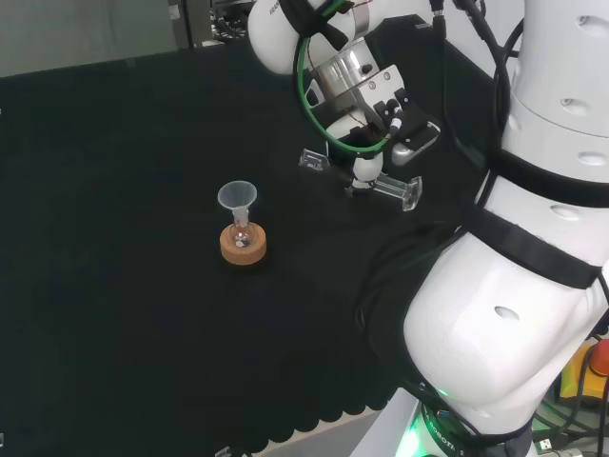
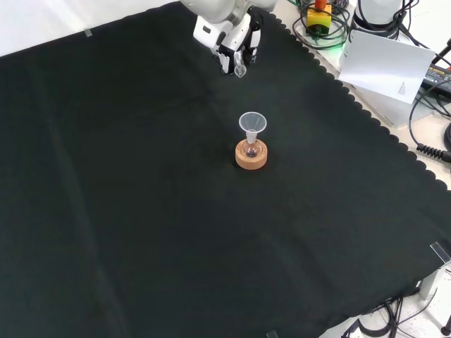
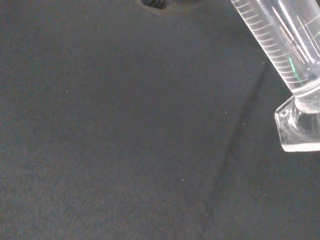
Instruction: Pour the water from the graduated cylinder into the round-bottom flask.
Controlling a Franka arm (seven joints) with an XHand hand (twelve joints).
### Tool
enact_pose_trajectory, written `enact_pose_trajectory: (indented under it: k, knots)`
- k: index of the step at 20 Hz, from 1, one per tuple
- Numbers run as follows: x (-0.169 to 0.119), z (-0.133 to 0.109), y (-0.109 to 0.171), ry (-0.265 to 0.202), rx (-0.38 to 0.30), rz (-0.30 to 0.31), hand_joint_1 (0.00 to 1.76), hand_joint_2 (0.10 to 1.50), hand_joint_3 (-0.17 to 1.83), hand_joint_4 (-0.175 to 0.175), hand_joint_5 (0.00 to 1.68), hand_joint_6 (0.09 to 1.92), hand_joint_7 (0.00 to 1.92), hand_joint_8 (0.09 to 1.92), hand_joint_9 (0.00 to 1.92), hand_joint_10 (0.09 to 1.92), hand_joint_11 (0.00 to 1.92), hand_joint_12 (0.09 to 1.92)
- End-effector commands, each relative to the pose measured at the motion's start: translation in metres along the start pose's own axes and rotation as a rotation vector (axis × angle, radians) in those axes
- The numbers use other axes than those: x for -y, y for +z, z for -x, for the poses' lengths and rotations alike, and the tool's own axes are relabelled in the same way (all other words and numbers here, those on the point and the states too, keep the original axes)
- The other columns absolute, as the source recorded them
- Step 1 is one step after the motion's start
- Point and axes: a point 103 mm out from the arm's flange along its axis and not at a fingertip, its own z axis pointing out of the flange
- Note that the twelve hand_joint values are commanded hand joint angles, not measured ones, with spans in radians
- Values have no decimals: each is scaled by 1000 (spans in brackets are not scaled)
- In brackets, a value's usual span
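Note:
A small round-bottom flask (image 1: 242,234) stands on a cork ring (image 1: 243,248) in the middle of the cloth, with a clear funnel (image 1: 237,197) in its neck. The front view shows the flask (image 2: 251,148), ring (image 2: 251,159) and funnel (image 2: 252,123) too. To the right of it in the head view, the hand (image 1: 365,168) is curled round a clear graduated cylinder (image 1: 394,189), which lies nearly level above the cloth. In the front view the hand (image 2: 232,44) is beyond the flask, at the top. The wrist view has the cylinder (image 3: 280,42) and its foot (image 3: 299,126) close up; I cannot tell whether there is water in it.
The arm's white links (image 1: 514,286) stand at the right of the head view. Off the cloth's scalloped edge in the front view lie a white sheet (image 2: 386,65), cables (image 2: 430,134) and a red-and-yellow button (image 2: 318,12). Bare black cloth (image 2: 141,211) surrounds the flask.

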Motion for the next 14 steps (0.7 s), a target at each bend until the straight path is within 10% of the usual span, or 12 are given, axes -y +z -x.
enact_pose_trajectory:
  k: [1, 14]
  knots:
    - [-5, -9, -4, -2, 33, -25, 1142, 1141, -3, -160, 941, 1065, 1202, 396, 1423, 87, 1233, 783]
    - [-14, -37, -21, -7, 93, -66, 1142, 1140, -2, -160, 943, 1062, 1206, 389, 1425, 87, 1233, 780]
